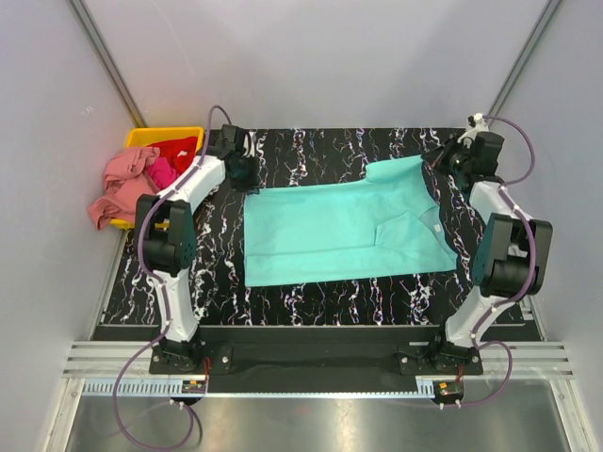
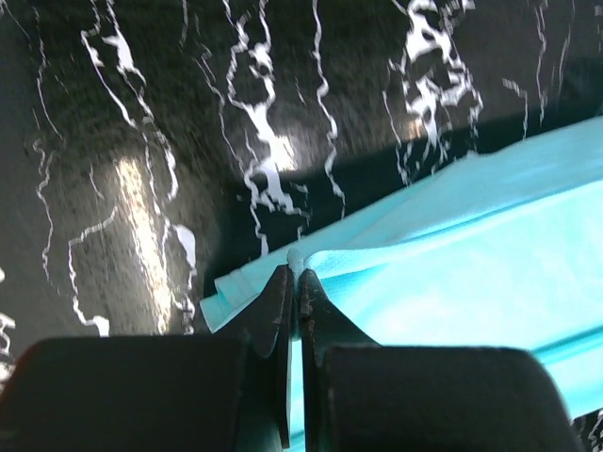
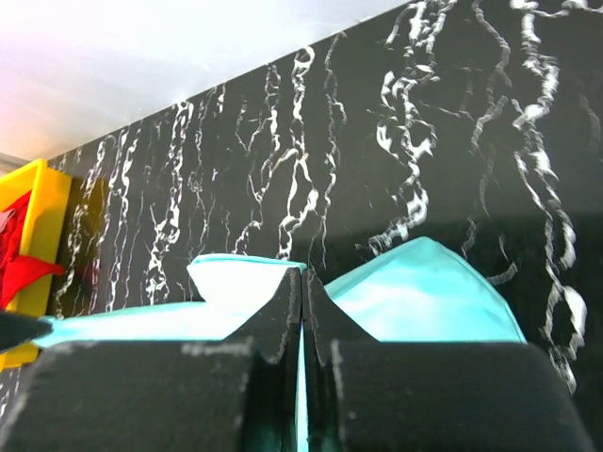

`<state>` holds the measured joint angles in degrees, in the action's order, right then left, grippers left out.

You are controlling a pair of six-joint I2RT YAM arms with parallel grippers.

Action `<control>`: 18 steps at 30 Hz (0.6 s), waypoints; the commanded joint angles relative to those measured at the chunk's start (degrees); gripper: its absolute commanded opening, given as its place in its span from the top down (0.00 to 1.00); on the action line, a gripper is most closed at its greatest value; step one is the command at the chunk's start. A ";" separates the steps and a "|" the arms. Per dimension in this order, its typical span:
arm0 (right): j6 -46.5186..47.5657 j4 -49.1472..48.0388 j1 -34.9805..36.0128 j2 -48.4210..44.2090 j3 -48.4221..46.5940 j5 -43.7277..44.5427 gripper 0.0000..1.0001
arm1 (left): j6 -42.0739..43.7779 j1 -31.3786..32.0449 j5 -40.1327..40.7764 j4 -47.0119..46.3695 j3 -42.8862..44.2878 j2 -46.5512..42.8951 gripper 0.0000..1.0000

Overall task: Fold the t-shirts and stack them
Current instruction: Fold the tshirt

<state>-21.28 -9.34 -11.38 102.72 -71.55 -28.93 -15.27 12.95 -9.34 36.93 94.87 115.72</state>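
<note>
At the far-left corner of the surface (image 1: 311, 292) a yellow bin (image 1: 184, 133) is sitting, most of its left wall hidden under the salmon pink t-shirt (image 1: 118, 184), which is spilling out over that side. A magenta t-shirt (image 1: 160, 172) is bunching inside the bin, partly cut off by the left arm (image 1: 168, 235), and a red t-shirt (image 1: 177, 149) is filling the far part of the bin.

The left claw (image 2: 295, 273) is pinching the far-left corner of the turquoise t-shirt (image 1: 339, 231), its fingers squeezing together on a thin fold of cloth well above the surface. The shirt is lying spread across the middle of the surface, its right end reaching toward the far-right corner. There the right claw (image 3: 302, 278) is gripping it, fingers pressing tight with cloth bulging on both sides. How much cloth is caught between them is hard to make out.
</note>
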 commanded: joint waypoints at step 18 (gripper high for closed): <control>-7.46 14.61 -0.14 -36.17 24.96 19.00 1.00 | 4.19 7.09 6.17 -2.30 -18.40 -17.37 1.00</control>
<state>-25.89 0.99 -11.38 70.72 -48.10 -13.98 -11.60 20.23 -5.72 35.07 78.13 101.82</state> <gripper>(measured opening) 0.010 0.024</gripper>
